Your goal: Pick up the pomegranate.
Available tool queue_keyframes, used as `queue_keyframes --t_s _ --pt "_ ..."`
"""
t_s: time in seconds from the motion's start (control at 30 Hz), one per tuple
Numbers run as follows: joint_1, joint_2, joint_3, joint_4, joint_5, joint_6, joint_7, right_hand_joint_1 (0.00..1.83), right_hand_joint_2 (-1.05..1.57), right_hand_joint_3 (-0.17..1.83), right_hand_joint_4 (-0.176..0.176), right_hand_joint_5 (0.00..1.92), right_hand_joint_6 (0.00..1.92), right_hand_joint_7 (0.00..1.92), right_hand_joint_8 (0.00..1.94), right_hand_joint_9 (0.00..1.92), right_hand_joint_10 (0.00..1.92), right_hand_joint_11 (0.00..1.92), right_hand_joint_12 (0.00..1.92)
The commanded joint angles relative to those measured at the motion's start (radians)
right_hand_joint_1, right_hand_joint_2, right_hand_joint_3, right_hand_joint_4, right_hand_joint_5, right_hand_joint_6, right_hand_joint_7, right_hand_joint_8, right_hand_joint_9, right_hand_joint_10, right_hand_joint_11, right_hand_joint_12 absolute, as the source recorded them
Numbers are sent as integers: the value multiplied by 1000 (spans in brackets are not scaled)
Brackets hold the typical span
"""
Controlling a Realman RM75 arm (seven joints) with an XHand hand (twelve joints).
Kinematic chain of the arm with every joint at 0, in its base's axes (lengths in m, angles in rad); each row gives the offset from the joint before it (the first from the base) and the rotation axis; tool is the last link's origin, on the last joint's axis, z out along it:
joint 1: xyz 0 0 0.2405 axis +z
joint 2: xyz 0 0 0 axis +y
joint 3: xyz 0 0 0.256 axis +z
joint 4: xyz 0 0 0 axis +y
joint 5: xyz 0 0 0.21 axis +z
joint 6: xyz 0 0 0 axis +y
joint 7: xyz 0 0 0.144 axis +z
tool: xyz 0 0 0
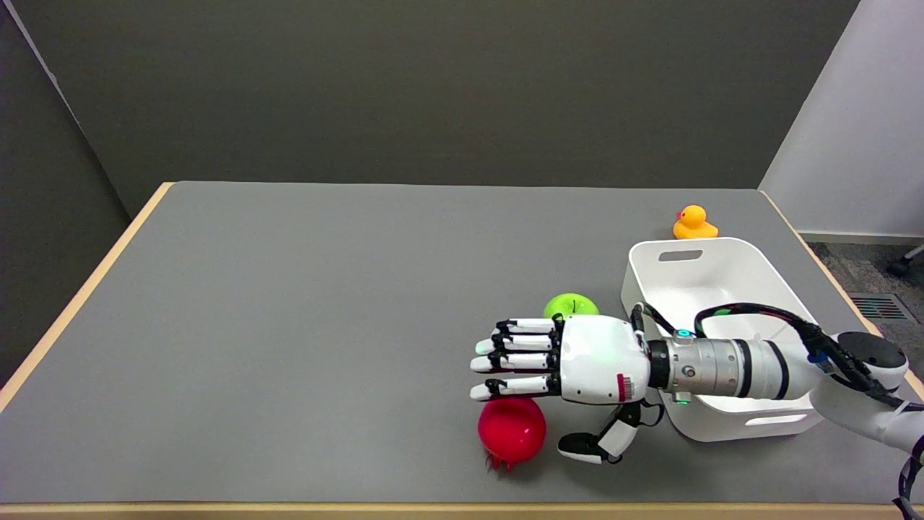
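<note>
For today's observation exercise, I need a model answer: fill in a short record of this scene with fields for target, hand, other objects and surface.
target: red round pomegranate, near table edge, not lifted
hand: right black-and-white hand, fingers straight and together, above the pomegranate's far side, holding nothing
other objects: green apple beyond the hand; white plastic bin under the forearm; yellow rubber duck behind the bin
surface: grey table with wooden edging

Right arm: white, reaching in from the table's near right corner, wrist level. Robot hand (559, 361): back up, fingers (516, 344) straight and together, thumb (595, 444) splayed toward the near edge, holding nothing.
</note>
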Motion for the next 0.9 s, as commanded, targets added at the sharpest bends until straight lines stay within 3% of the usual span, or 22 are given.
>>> queue_keyframes --t_s 0.03,0.27,0.47,0.53,0.67,0.9 --pt "-10 -1 -14 -9 -12 -12 -29 642 543 929 73 156 364 159 257 23 531 -1 1038" --pt "-27 -6 -18 42 -9 -9 -25 629 540 925 72 152 361 159 256 22 531 -1 1040" --pt "-29 -14 -23 63 -4 -6 -26 485 519 880 65 121 337 141 251 6 521 -1 1034" --pt "-29 -22 -23 65 11 -4 -43 479 503 964 57 50 428 63 358 -1 445 16 912" --pt "-30 -31 -38 65 69 -3 -120 414 503 964 56 34 379 55 324 6 385 17 926" --pt "2 -51 -101 34 100 -42 -158 393 499 967 54 31 368 69 336 2 446 28 914"
